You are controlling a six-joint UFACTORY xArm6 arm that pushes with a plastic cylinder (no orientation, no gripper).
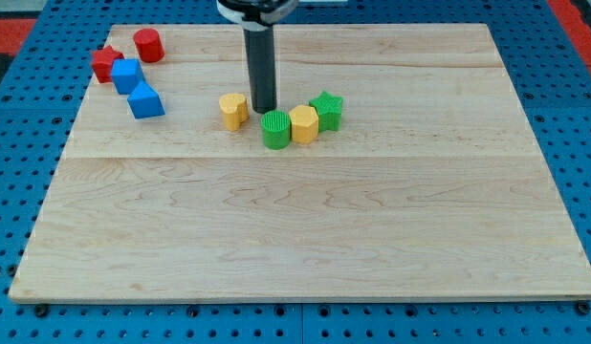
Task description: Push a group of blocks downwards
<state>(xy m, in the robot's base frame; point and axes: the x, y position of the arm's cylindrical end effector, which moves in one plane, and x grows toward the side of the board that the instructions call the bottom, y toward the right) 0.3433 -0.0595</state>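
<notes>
My tip (265, 108) stands just above the green cylinder (274, 130), near the middle top of the board, and looks close to or touching it. A yellow hexagonal block (303, 124) sits against the green cylinder's right side, and a green star block (327, 110) sits right of that. A yellow heart-shaped block (234, 111) lies just left of my tip. At the view's top left are a red cylinder (148, 45), a red star-like block (107, 64), a blue block (127, 75) and a blue triangular block (145, 100).
The wooden board (305, 239) lies on a blue perforated table (18, 172). The arm's rod (261, 57) rises from the tip to the view's top edge.
</notes>
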